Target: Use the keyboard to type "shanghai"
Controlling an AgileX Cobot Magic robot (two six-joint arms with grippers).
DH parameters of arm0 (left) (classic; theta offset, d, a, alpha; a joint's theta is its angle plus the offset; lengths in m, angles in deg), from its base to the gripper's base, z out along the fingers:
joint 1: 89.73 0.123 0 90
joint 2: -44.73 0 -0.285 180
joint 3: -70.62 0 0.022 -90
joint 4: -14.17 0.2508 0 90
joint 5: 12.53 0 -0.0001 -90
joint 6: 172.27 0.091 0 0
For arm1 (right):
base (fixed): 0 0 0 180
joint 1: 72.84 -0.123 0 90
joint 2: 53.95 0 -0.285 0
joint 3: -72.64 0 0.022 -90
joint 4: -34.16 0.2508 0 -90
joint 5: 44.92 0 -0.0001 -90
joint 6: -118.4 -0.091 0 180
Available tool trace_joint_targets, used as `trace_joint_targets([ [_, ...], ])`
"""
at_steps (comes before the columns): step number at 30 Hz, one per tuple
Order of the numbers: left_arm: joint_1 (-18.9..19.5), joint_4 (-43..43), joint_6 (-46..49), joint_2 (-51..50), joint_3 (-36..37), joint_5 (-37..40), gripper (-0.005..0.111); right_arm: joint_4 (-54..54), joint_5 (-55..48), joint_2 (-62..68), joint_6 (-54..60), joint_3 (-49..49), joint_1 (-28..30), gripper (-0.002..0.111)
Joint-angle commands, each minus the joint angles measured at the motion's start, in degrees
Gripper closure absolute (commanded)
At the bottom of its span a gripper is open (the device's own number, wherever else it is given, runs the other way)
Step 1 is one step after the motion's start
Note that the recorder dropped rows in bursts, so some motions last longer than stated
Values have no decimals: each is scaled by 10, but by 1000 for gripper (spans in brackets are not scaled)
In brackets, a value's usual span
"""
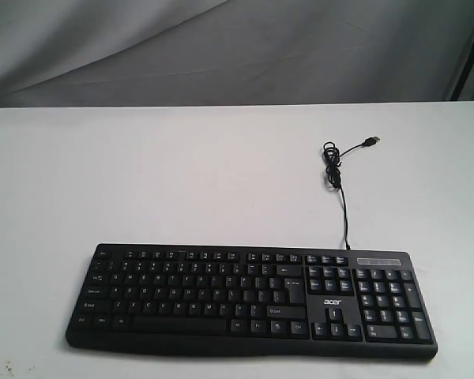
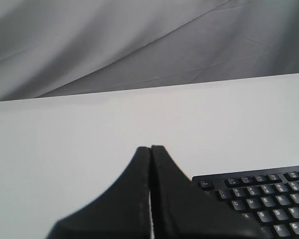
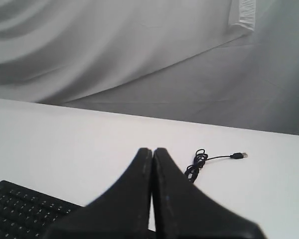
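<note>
The wide black keyboard [image 1: 253,298] with white legends and an "acer" logo lies flat near the front edge of the white table [image 1: 182,181]. Its thin black USB cable [image 1: 338,178] runs back from its rear edge, coiled, with the plug lying loose. Neither arm shows in the exterior view. In the left wrist view my left gripper [image 2: 150,148] is shut and empty, raised beside the keyboard's [image 2: 261,199] Esc corner. In the right wrist view my right gripper [image 3: 152,150] is shut and empty, with a keyboard [image 3: 20,211] corner to one side and the cable [image 3: 199,162] beyond.
Grey draped cloth [image 1: 221,47] hangs behind the table's far edge. A dark upright post [image 1: 470,51] stands at the back right. Bare white tabletop surrounds the keyboard on the left and behind it.
</note>
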Motion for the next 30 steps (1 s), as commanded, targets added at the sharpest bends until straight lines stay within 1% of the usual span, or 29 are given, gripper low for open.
trace_joint_targets([
  [1, -2, 0, -2, 2, 2, -3, 107, -9, 1, 133, -1, -53, 5, 108],
  [3, -2, 0, -2, 2, 2, -3, 107, -9, 21, 195, -1, -57, -3, 108],
  [5, -2, 0, -2, 2, 2, -3, 107, -12, 72, 250, -2, -57, -32, 108],
  [8, -2, 0, -2, 2, 2, -3, 107, -46, 155, 333, -14, -57, -108, 108],
  [10, -2, 0, -2, 2, 2, -3, 107, -47, 205, 397, -43, -57, -172, 108],
  [13, -2, 0, -2, 2, 2, -3, 107, -47, 271, 493, -48, -69, -262, 108],
  [16, -2, 0, -2, 2, 2, -3, 107, -47, 259, 596, -61, -128, -334, 108],
  [19, -2, 0, -2, 2, 2, -3, 107, -47, 204, 688, -77, -207, -371, 108],
  [27, -2, 0, -2, 2, 2, -3, 107, -78, 45, 879, -59, -446, -376, 108],
  [30, -2, 0, -2, 2, 2, -3, 107, -78, 17, 929, -44, -512, -376, 108],
])
